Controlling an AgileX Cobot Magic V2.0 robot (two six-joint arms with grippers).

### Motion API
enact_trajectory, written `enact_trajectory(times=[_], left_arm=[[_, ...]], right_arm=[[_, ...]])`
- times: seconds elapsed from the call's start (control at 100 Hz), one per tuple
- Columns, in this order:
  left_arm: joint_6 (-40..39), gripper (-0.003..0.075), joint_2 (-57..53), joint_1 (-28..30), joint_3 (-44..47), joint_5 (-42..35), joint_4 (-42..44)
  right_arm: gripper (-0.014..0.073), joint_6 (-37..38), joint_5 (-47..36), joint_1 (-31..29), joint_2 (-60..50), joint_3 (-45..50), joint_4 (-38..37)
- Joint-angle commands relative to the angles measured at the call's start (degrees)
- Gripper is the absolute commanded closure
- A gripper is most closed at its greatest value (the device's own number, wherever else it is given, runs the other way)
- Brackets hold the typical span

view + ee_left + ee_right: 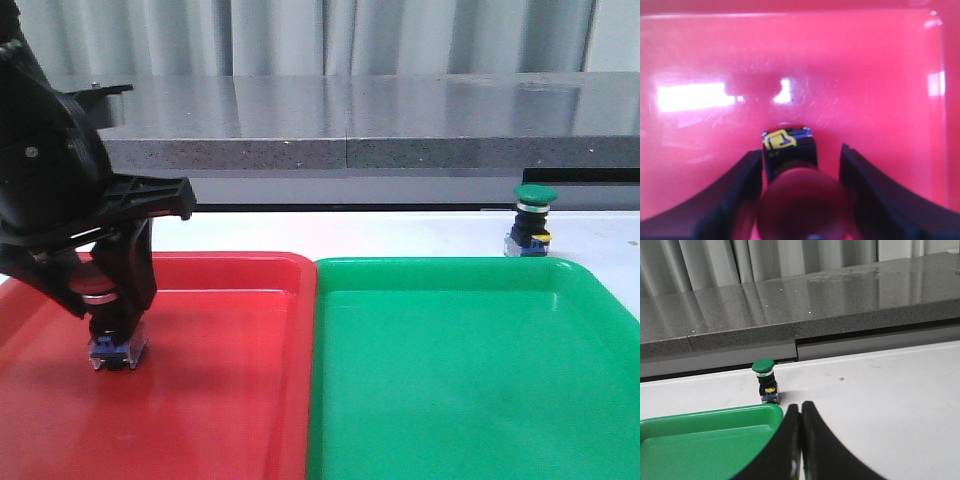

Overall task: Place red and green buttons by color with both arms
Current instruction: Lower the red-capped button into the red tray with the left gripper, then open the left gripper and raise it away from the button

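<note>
While my left gripper [112,330] hangs low in the red tray [230,400], its fingers [735,195] stand a little apart on either side of the red button [112,335]. In the left wrist view slim gaps show between fingers and button [795,200], so I judge the grip slack or just let go, not clamped.

- Red button: upright, blue base on the tray floor, cap up between my fingers, long axis vertical. Placed by colour, as I judge it.
- Red tray: holds that button only.
- Right gripper [800,440]: fingers pressed together, nothing between them. It does not show in the front view.
- Green button [765,380]: upright on the white table [880,390], long axis vertical, ahead of my right gripper and slightly toward the left arm's side, just beyond the far rim of the green tray [470,380]. Not touching the rim, as far as I can tell.
- Green tray: nothing in it.
- Nearer arm: right, by my reckoning. The coming move needs those fingers spread, then a forward reach.
</note>
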Motion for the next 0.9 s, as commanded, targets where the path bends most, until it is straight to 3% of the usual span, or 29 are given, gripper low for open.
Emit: enact_trajectory(times=[0.0,0.42,0.89], left_arm=[[-0.6,0.0293,-1.7,-0.5,-1.1,-1.2,-0.1],[-0.7,0.0293,-4.2,-0.5,-2.0,-2.7,-0.1],[-0.7,0.0321,-18.6,-0.5,-1.4,-6.0,0.5]], right_arm=[[0.0648,-0.4,-4.5,-0.3,-1.2,-1.1,-0.8],[0.0648,-0.4,-4.5,-0.3,-1.2,-1.1,-0.8],[0.0648,-0.4,-4.5,-0.3,-1.2,-1.1,-0.8]])
